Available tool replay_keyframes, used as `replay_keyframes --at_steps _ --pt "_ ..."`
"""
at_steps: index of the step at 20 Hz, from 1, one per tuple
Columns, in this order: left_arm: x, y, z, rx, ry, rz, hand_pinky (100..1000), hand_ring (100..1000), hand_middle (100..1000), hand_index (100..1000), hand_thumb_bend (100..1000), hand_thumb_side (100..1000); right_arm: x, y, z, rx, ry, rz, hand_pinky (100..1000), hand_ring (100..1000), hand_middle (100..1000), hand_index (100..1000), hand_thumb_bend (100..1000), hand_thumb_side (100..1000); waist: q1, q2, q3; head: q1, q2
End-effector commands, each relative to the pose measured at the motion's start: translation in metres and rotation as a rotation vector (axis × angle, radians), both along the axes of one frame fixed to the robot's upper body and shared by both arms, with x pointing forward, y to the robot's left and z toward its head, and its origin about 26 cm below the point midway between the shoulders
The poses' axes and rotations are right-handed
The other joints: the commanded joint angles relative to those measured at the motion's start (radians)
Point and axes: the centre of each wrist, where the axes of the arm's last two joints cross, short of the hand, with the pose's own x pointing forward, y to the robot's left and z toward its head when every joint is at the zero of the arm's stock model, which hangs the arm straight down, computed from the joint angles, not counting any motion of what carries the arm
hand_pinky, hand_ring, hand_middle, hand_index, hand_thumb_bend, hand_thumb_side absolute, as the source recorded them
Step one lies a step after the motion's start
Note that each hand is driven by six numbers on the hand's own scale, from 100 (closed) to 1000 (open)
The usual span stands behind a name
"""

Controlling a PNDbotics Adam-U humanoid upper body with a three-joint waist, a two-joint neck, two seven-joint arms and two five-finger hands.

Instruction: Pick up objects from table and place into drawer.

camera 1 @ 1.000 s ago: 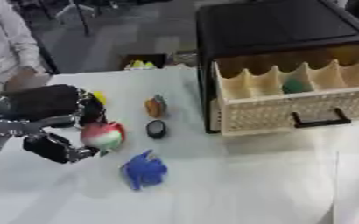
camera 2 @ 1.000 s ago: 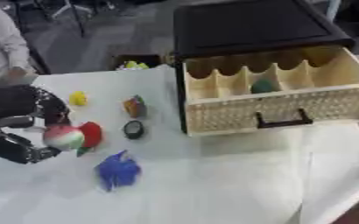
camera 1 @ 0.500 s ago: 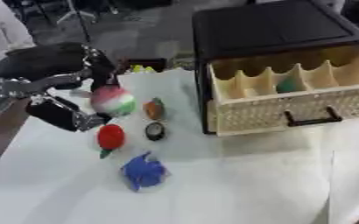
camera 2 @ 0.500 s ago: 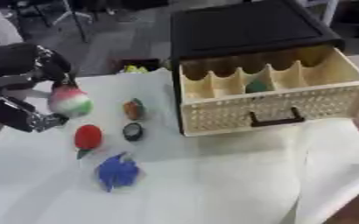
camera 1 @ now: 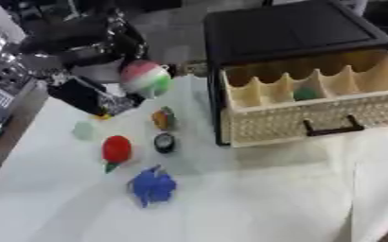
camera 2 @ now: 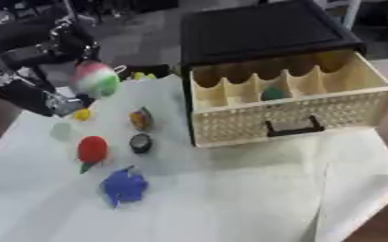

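Note:
My left hand (camera 1: pixel 94 71) is raised over the table's left side, its fingers curled round a ball (camera 1: pixel 145 78) coloured pink, white and green. The open drawer (camera 1: pixel 313 101) of a black cabinet (camera 1: pixel 288 33) stands to the right, with a green thing (camera 1: pixel 306 93) in one of its compartments. On the white table lie a red strawberry-like thing (camera 1: pixel 116 149), a blue crumpled thing (camera 1: pixel 153 186), a small black round thing (camera 1: pixel 164 142), an orange and grey thing (camera 1: pixel 163 118), a pale green disc (camera 1: pixel 84 130) and a small yellow thing (camera 2: pixel 82 114). My right hand shows in no view.
The table's left edge (camera 1: pixel 7 142) runs close beside my left arm. A white cloth (camera 1: pixel 313 198) covers the table's front right. Dark chairs and floor lie beyond the far edge.
My left hand has lifted the ball off the table and carried it up and to the right, toward the cabinet. The red thing it stood by stays on the table. The camera has shifted.

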Motion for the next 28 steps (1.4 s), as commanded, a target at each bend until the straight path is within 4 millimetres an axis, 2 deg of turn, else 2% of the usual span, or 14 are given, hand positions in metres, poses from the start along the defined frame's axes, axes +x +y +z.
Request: replay_keyframes --at_steps 1,17,28 --pt "0.001 -0.005 0.018 -0.035 -0.028 -0.016 104 351 351 565 100 244 -0.003 0.003 0.008 -0.009 -0.026 0.016 358 544 558 800 100 606 -0.003 -0.013 -0.003 0.002 -0.01" --pt "0.027 -0.046 0.037 -0.179 0.022 -0.059 100 342 344 555 100 250 -0.002 0.01 0.014 -0.002 -0.04 0.051 363 545 558 799 100 595 0.013 -0.006 -0.053 0.025 -0.036" --pt "0.043 -0.069 0.026 -0.253 0.046 -0.071 100 341 339 551 100 257 -0.001 0.017 0.019 0.0 -0.057 0.085 367 545 558 799 100 587 0.026 0.008 -0.094 0.052 -0.059"
